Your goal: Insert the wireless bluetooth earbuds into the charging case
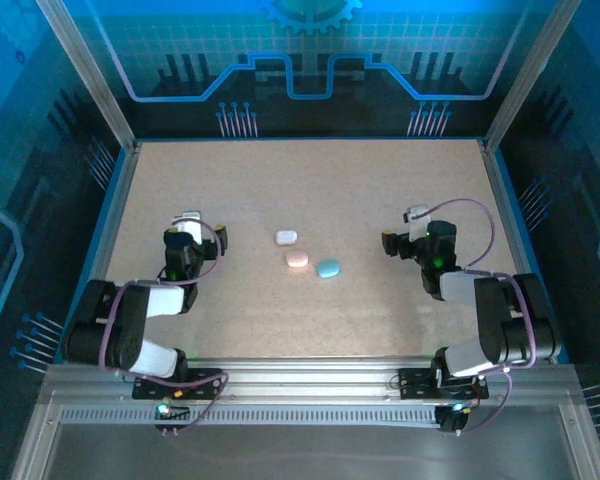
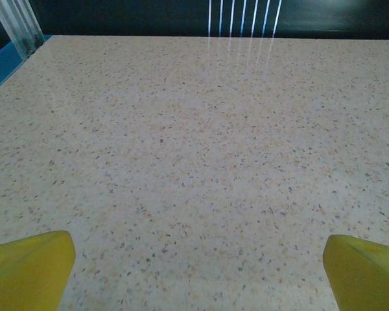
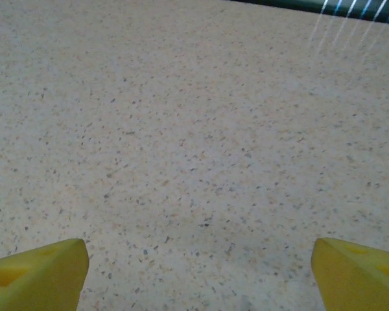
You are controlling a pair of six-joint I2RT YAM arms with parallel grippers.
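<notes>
1. Three small pebble-shaped charging cases lie near the middle of the speckled table, in a loose cluster.
2. The white case is the farthest back. The pink case lies just beside it at about 5 o'clock.
3. The teal case lies close to the pink one at about 4 o'clock, apart from the white one.
4. From above, each case is a smooth rounded shape. They are too small for me to tell whether any earbuds are inside.
5. The left gripper is out at 9 o'clock from the cluster, well apart from it, low over the tabletop.
6. Seen from its wrist, the left gripper has its yellow fingers spread wide to both lower corners, with bare speckled surface between them and nothing held.
7. The right gripper is at about 3 o'clock from the cluster, also well apart from it.
8. In its wrist view, the right gripper likewise has its yellow fingers far apart, with bare table between them.
</notes>
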